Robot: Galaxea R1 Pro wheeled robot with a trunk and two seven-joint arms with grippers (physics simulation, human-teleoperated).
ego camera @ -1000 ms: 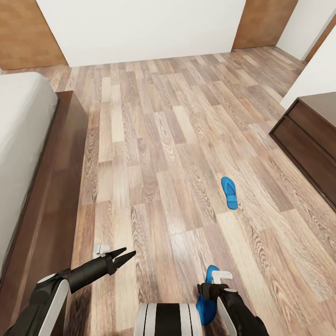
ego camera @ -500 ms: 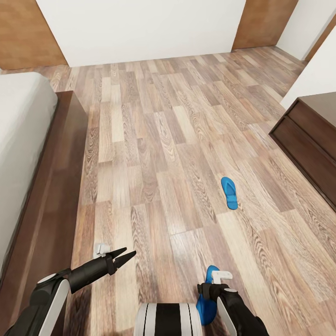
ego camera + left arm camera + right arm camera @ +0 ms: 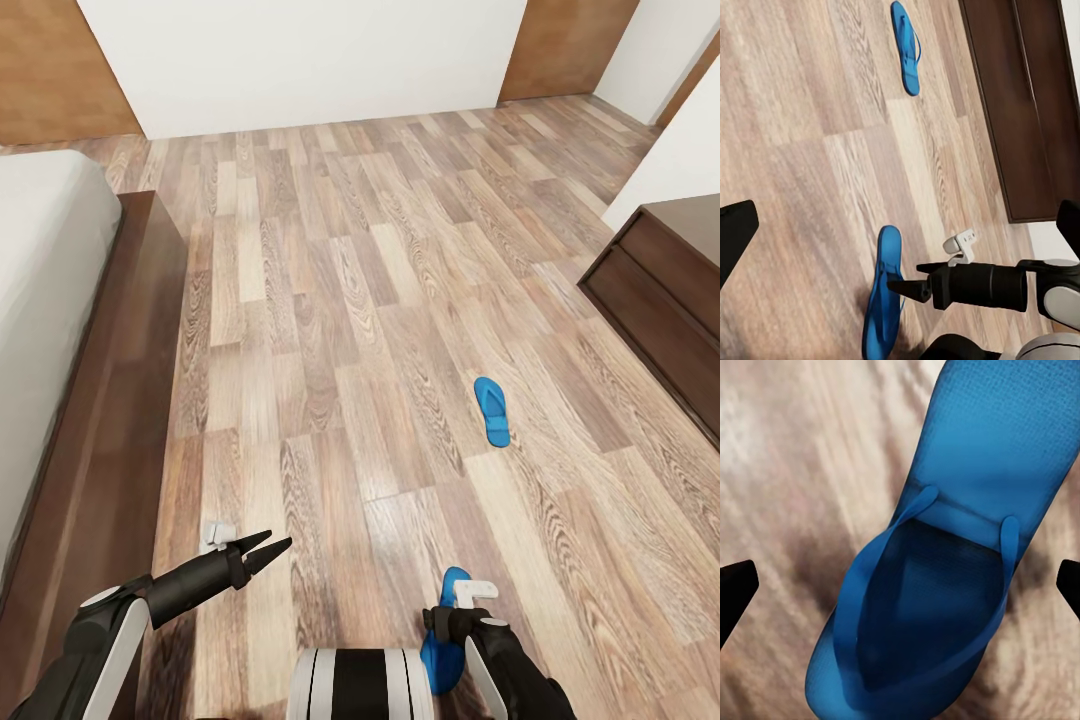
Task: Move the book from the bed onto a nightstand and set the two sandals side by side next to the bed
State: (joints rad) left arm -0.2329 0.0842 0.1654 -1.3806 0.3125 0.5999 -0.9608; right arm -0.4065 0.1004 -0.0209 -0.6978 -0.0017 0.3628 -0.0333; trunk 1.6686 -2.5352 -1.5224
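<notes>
Long dark-wood cabinet, white wall

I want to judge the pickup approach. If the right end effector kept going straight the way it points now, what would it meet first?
Most likely the near sandal: the right wrist view looks straight onto its straps, with the open fingers either side. In the head view the right end effector hangs above it; the gap is unclear.

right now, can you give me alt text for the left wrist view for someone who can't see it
Two bright blue sandals lie apart on a wood-plank floor: the near sandal sits under the right gripper, whose dark fingers are parted above it, and the far sandal lies beyond. A long dark wooden cabinet runs along one side.
</notes>
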